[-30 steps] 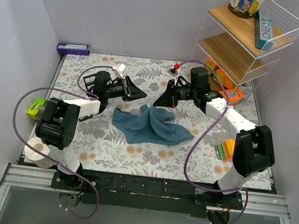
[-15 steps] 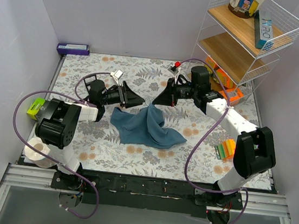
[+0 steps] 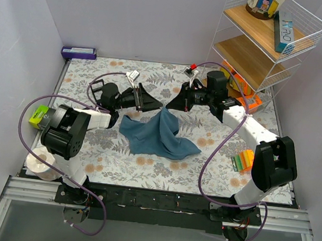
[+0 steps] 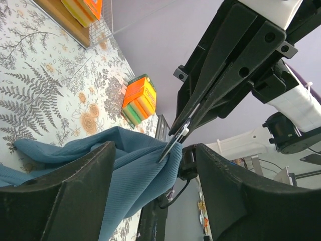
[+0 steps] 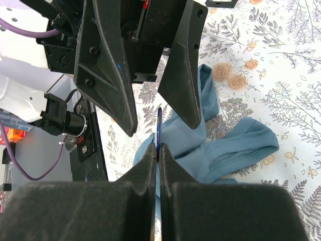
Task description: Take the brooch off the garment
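Note:
The teal garment lies bunched on the floral table, one fold pulled up into a peak. My right gripper is shut on the brooch, a thin disc seen edge-on between its fingertips, and the cloth hangs from it. In the left wrist view the brooch shows at the right gripper's tips, pressed into the garment. My left gripper is open, its tips facing the right gripper's tips. Its fingers straddle the raised fold without closing on it. The garment also shows below in the right wrist view.
A wire shelf stands at the back right with orange boxes under it. A small red cable plug is on the right gripper. A purple box is at the back left, a green item and white roll at left, coloured sponges at right.
My left gripper has moved right until its tips meet the right gripper's. The right gripper still holds the fold up at about the same height.

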Robot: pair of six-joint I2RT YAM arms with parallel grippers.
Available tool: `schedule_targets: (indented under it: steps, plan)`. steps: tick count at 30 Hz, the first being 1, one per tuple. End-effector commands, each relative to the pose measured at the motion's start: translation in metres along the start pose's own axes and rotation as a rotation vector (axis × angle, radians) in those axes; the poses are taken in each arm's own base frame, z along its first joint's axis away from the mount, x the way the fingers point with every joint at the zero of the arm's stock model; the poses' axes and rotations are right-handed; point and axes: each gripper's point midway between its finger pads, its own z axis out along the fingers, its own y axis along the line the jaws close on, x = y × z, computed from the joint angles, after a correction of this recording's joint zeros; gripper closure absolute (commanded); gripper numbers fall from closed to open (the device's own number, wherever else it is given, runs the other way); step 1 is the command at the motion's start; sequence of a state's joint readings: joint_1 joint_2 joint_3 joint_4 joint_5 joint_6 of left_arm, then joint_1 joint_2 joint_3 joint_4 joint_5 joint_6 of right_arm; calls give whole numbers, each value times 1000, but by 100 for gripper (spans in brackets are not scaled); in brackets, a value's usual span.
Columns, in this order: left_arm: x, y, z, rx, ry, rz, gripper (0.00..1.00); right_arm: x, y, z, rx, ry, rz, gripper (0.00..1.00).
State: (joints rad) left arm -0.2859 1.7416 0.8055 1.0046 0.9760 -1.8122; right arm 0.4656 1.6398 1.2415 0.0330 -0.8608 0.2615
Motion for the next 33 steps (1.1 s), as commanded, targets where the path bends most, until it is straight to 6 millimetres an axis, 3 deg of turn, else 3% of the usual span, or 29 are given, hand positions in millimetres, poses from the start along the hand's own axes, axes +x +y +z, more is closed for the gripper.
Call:
schedule_targets:
  steps: [1, 14, 33]
  plan:
    - [-6, -9, 10, 29, -3, 27, 38, -22, 12, -2, 6, -64, -57, 99]
    - [-4, -2, 11, 10, 8, 21, 57, -23, 14, -1, 3, -71, -63, 99]
    - [-9, 3, 15, 5, 6, 26, 57, -22, 18, 6, -8, -67, -74, 99]
